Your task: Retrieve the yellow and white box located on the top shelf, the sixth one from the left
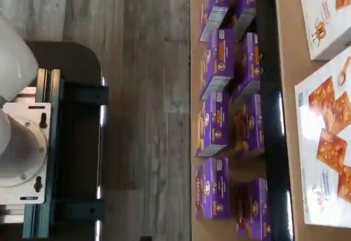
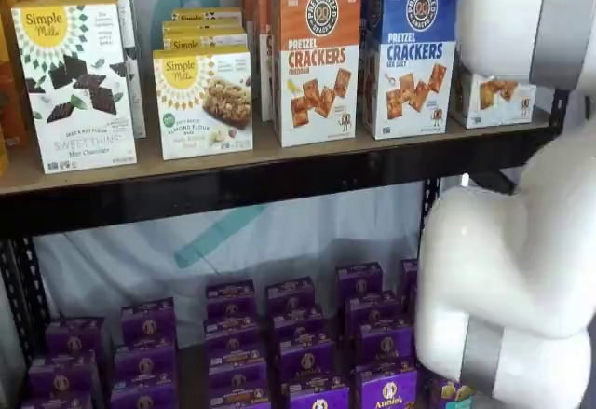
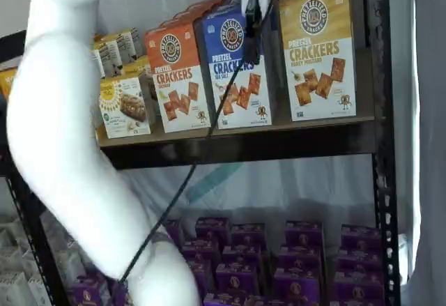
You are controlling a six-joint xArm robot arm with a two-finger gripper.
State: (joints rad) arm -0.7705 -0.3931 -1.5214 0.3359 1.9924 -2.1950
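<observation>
Nothing was yet done: the yellow box [image 3: 318, 54] stood untouched at the right end of the top shelf [image 3: 237, 139], beside the blue box [image 3: 233, 65], while my gripper [image 3: 252, 24] hung before them, jaws wide, holding nothing.

Soft, even daylight fills all three pictures. The white arm [image 2: 507, 269] is overexposed and featureless. Glare streaks the dark rail [image 1: 272, 120] in the wrist view, which is slightly blurred. Shade darkens the purple boxes [image 3: 293, 264] beneath the top shelf [image 3: 237, 142].
</observation>
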